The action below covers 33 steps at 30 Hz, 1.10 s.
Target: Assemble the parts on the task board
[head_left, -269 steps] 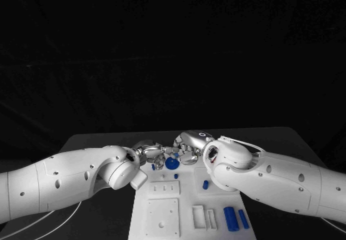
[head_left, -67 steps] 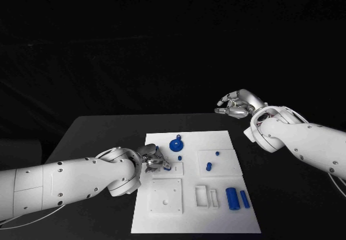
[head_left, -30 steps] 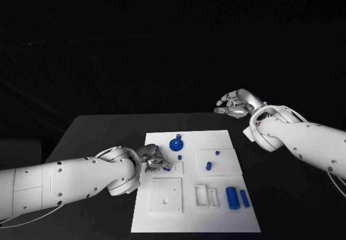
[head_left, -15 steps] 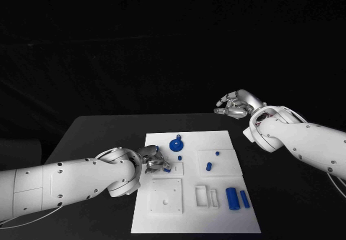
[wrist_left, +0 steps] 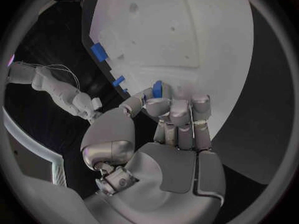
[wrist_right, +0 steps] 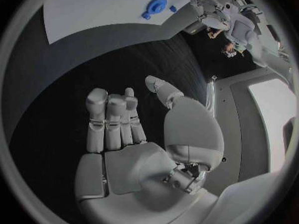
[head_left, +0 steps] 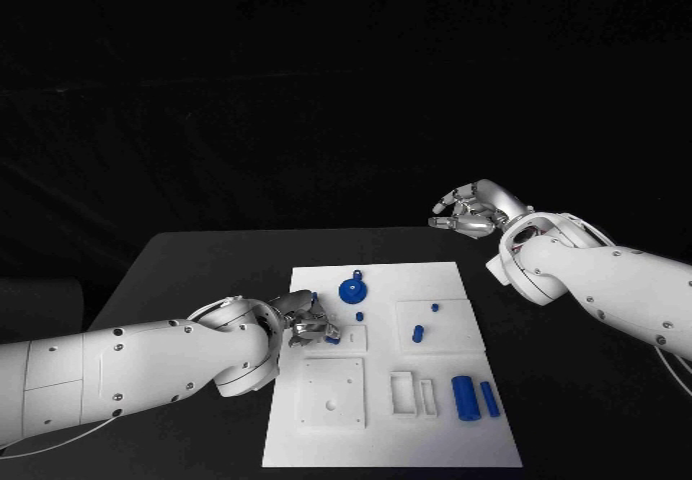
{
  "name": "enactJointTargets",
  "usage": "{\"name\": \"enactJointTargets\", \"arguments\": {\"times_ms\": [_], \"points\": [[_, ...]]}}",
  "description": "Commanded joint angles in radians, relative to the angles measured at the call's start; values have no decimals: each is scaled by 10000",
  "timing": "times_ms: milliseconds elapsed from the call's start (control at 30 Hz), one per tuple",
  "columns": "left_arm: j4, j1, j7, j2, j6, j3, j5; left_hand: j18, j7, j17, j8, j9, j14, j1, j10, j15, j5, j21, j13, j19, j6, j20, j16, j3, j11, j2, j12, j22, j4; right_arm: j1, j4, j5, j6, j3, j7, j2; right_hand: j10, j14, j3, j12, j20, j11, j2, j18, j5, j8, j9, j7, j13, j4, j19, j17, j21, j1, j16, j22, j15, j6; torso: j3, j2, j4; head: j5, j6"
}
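the left hand [head_left: 306,322] sits at the left edge of the white board [head_left: 378,440], low over it. in the left wrist view a small blue peg [wrist_left: 157,88] is pinched between its thumb and fingertips, right over the board's little block with holes. the peg looks light, hard and smooth (so it could slip or tip), and i think it is best held by its sides near the top.

the right hand [head_left: 469,212] is up in the air, far and to the right, well apart from the board. its fingers are loosely spread and hold nothing.

a round blue knob [head_left: 351,291] lies on the far part of the board, and two long blue bars [head_left: 475,397] lie near the right. there is open board between them to move in.
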Motion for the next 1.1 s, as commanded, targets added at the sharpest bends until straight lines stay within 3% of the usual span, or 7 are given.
{"name": "enactJointTargets", "arguments": {"times_ms": [33, 1100], "points": [[29, -1, -25, -5, -252, 3, -201, 82, -1096, -16, 170, 1553, 41, 244, -143, -17, 42, 56, -11, 7, 2651, -1213, 63, 0, -140, 166, 68, 13, -46, 0, 3, 3, 105, 5, 63, -2, -68, -1, -77, -38, 2, -18, 75, 849, 55, -12, 11, 63, -16, -3, -38, 3, -59, -21, -38, 5, -47, -18, -2, -2, 2, -4, -1], [-107, -1, -66, 149, -112, 2, -226, 79, -1097, -29, 188, 1535, 49, 230, -150, -20, 48, 62, -23, 25, 2639, -1209, 71, -25, -149, 231, 86, 17, -19, -16, -16, 6, 149, 5, 49, 15, -72, -1, -86, -33, 1, -17, 80, 849, 96, -15, 16, 63, -25, -6, -37, 7, -66, -30, -43, 9, -47, -19, -2, -1, -4, -12, 32]]}}
